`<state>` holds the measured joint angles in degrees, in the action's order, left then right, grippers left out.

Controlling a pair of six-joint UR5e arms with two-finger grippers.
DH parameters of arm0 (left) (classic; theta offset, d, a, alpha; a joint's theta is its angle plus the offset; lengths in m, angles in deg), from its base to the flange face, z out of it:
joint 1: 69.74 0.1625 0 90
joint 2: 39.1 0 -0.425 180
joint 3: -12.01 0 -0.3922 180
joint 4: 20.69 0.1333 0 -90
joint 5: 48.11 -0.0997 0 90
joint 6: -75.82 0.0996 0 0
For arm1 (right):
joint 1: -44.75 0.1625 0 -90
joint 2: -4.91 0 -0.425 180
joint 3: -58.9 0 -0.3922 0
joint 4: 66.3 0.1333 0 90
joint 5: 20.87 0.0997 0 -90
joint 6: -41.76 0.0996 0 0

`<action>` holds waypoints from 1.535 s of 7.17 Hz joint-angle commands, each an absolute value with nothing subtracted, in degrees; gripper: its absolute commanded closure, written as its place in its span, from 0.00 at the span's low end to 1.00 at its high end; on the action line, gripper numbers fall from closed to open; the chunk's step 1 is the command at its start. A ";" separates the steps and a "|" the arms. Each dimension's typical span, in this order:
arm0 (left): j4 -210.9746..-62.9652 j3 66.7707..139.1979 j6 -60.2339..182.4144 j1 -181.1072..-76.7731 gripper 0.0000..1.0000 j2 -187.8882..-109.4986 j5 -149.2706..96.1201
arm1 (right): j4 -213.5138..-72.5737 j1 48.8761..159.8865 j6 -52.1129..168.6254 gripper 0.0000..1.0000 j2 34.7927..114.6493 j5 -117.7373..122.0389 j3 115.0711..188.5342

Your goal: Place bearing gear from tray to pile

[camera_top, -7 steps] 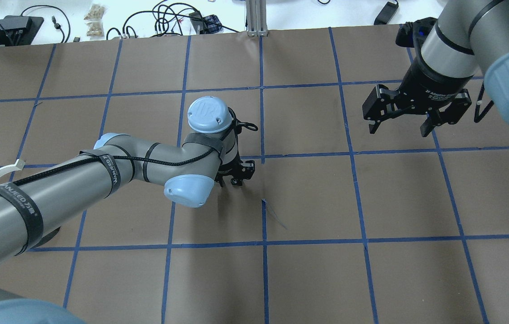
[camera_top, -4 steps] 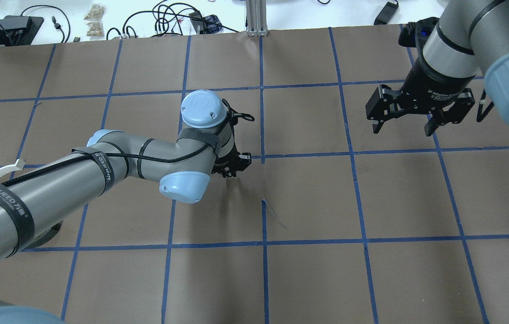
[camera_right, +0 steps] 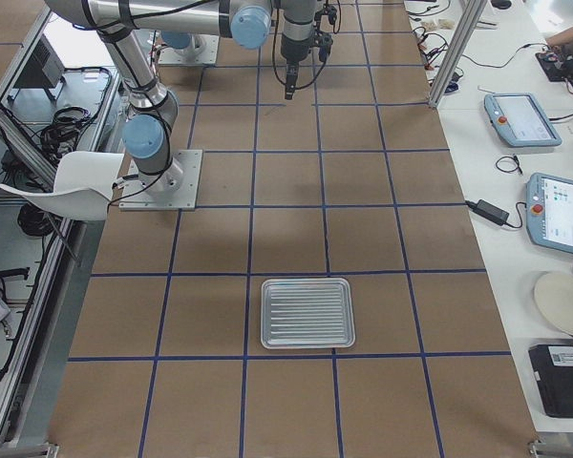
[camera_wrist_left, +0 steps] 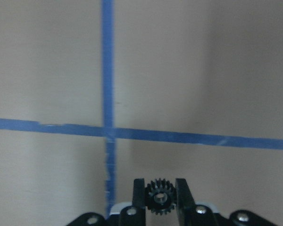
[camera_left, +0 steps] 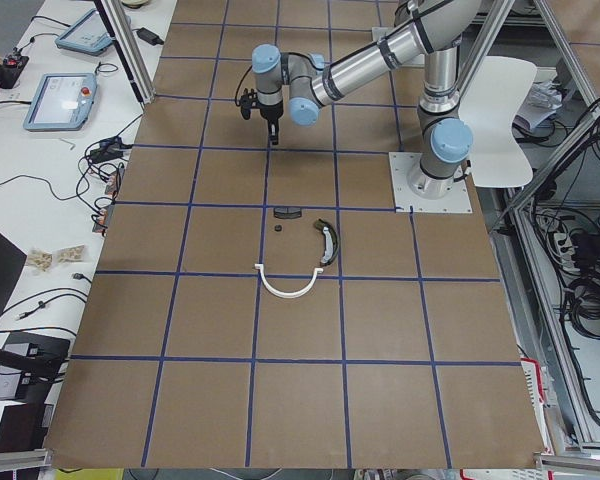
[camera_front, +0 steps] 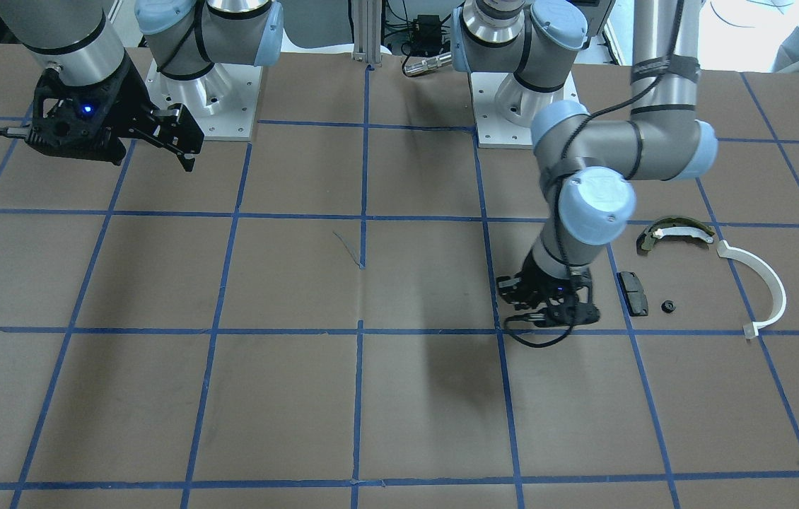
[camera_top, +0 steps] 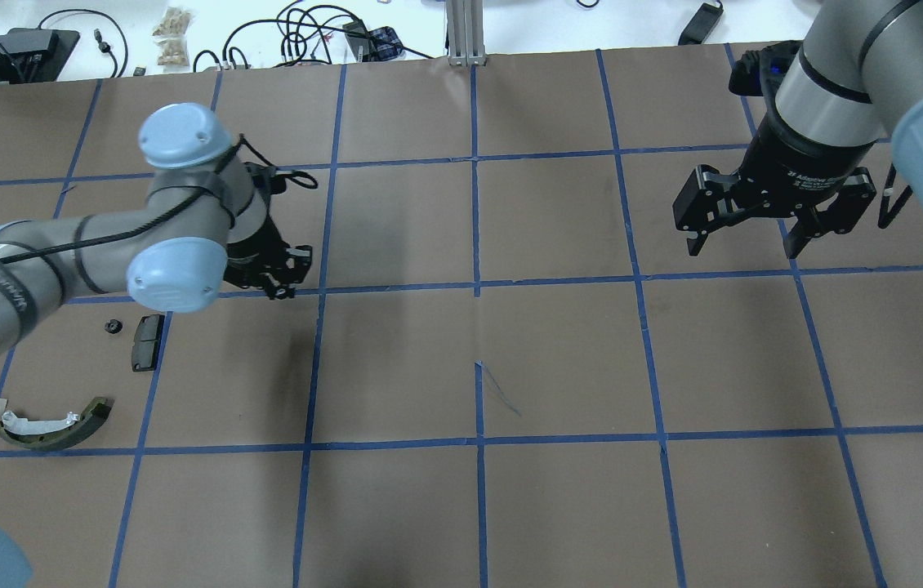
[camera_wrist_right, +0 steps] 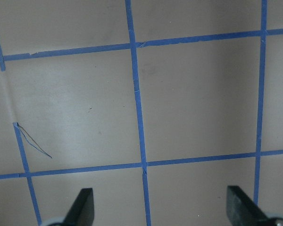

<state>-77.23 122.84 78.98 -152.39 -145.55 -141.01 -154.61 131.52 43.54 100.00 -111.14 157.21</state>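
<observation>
My left gripper (camera_top: 278, 282) is shut on a small black toothed bearing gear (camera_wrist_left: 160, 197), held between its fingertips just above the table. It is a little to the right of the pile in the overhead view. The pile holds a black rectangular pad (camera_top: 146, 341), a small black round part (camera_top: 112, 327), a dark olive brake shoe (camera_top: 53, 425) and a white curved arc (camera_front: 760, 283), which my left arm mostly hides in the overhead view. My right gripper (camera_top: 743, 237) is open and empty, high over the far right of the table.
A ribbed metal tray (camera_right: 307, 313) lies at the table's right end and looks empty. The brown table (camera_top: 559, 351) has a grid of blue tape. Cables and small bags lie past its far edge.
My left arm has swung left in the overhead view with the gear, from the table's middle to beside the pile. The right gripper has drifted slightly right, still open.
</observation>
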 commanded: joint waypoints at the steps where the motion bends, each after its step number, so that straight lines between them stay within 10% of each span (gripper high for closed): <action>1: -77.21 123.11 96.91 -138.01 1.00 -146.32 -145.22 | -154.71 131.67 44.13 0.00 100.10 -111.84 157.42; 5: -67.02 122.49 112.38 -125.82 1.00 -151.85 -145.05 | -156.20 132.38 47.82 0.00 100.10 -110.96 157.59; 6: -66.92 122.49 112.64 -125.73 0.76 -151.86 -145.14 | -156.21 132.81 47.65 0.00 100.45 -111.05 157.51; 7: -67.01 122.75 112.21 -125.73 0.01 -151.78 -144.79 | -156.21 132.99 47.73 0.00 100.45 -110.96 157.60; 11: -79.01 122.23 104.01 -131.40 0.00 -141.61 -144.09 | -156.30 132.99 47.73 0.00 100.10 -110.96 157.77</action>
<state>-74.17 122.26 109.28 -128.18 -145.50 -144.61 -156.29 133.02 47.62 100.23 -111.02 157.70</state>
